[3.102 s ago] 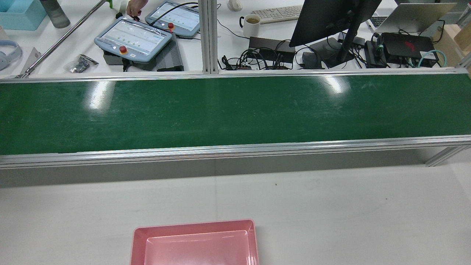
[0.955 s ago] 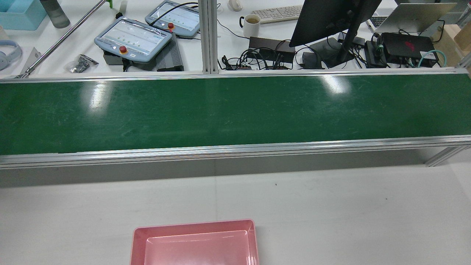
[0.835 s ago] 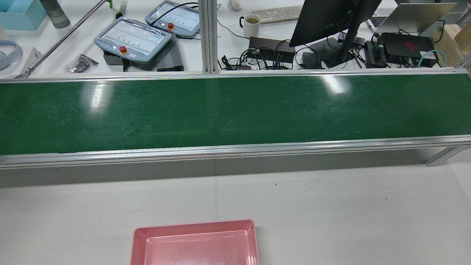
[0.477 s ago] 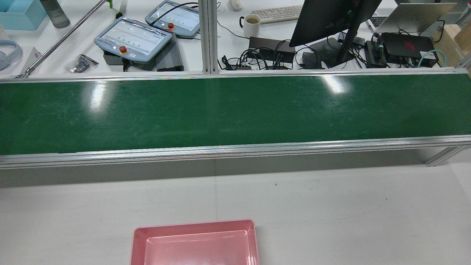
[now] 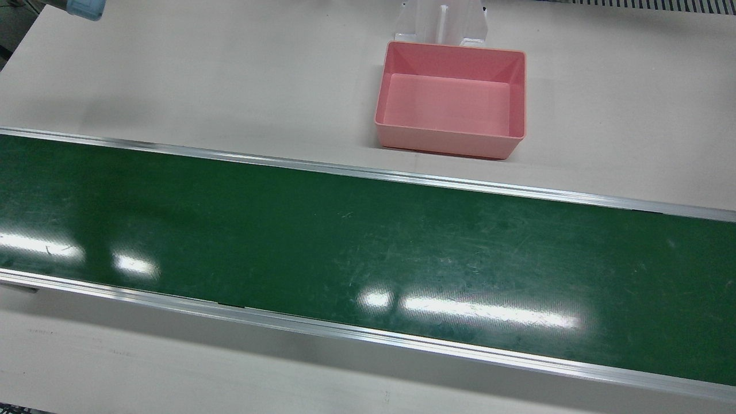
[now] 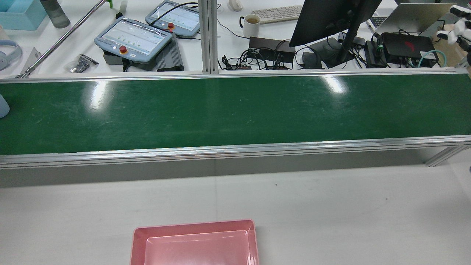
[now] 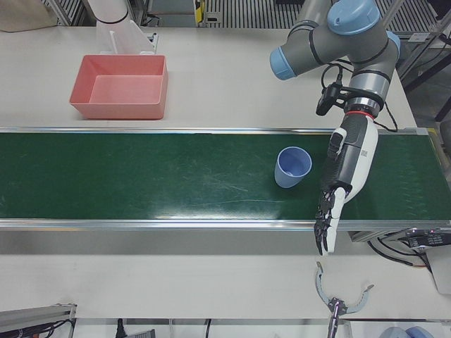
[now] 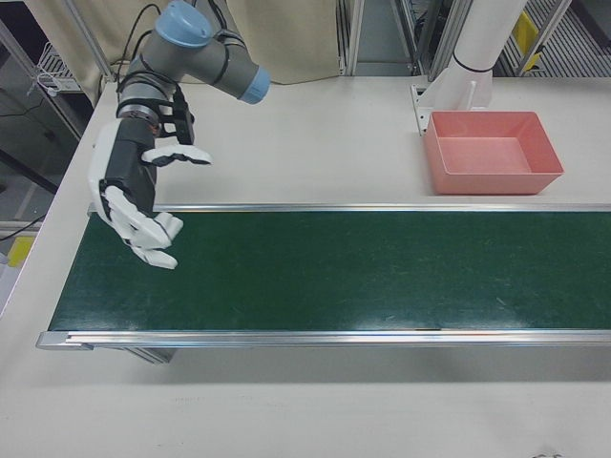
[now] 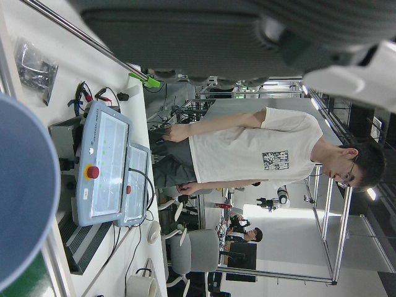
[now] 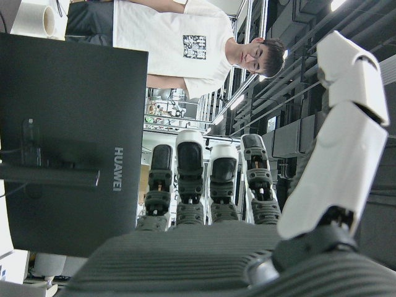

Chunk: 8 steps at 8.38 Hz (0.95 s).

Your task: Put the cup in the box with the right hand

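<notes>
Cup [image 7: 292, 167] upright on belt [image 7: 141, 176], right hand [image 8: 143, 205] splayed, empty, seemingly hovering.

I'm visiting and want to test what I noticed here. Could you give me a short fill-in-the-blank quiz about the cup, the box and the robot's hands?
1. The blue cup stands upright on the ____ belt.
2. The box on the table is ____ in colour.
3. The hand nearest the cup is the robot's ____ hand.
4. The right hand, fingers spread over the far end of the belt, holds ____.

Missing words: green; pink; left; nothing
</notes>
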Available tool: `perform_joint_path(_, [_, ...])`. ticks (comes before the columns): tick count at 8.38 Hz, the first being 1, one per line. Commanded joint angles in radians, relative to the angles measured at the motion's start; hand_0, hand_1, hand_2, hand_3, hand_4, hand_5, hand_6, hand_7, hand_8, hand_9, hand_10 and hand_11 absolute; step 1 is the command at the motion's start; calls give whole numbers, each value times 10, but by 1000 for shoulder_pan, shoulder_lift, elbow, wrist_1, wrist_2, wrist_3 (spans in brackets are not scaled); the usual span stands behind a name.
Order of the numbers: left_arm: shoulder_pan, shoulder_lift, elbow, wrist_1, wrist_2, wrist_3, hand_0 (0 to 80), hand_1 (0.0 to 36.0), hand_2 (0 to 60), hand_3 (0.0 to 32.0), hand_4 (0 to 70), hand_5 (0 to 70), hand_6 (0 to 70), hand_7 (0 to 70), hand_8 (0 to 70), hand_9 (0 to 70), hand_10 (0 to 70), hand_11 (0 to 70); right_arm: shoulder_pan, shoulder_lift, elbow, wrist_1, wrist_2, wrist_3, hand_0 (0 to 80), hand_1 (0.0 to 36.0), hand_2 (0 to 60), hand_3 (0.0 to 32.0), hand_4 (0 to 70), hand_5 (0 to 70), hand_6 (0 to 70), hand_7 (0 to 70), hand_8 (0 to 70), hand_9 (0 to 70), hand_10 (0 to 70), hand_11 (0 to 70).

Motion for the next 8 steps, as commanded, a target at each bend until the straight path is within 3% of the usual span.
perform_joint_path(1, [0,0,-2,2,0,0,0,0,0,0,0,0,0,0,0,0,0,0,-263,153,90,-205,240,-53,470,170,241,0,141,81,310,700,350,592,182,274])
perform_joint_path(2, [0,-1,-4,5,0,0,0,0,0,0,0,0,0,0,0,0,0,0,-371,161,135,-245,368,-67,477,181,248,0,143,83,313,700,347,587,183,276])
perform_joint_path(3, [0,-2,-4,6,-1,0,0,0,0,0,0,0,0,0,0,0,0,0,-450,166,158,-257,453,-74,480,186,252,0,152,83,317,700,345,584,180,273])
perform_joint_path(5, [0,-2,-1,5,0,0,0,0,0,0,0,0,0,0,0,0,0,0,-489,259,151,-306,489,-145,488,199,264,0,171,82,316,700,327,561,165,251])
perform_joint_path(6, [0,-2,-2,5,-1,0,0,0,0,0,0,0,0,0,0,0,0,0,-498,334,140,-360,535,-184,496,208,274,0,201,84,327,700,330,562,164,250])
perform_joint_path(8, [0,-2,-2,5,0,0,0,0,0,0,0,0,0,0,0,0,0,0,-558,441,78,-359,625,-246,499,205,276,0,282,80,335,700,339,571,167,253])
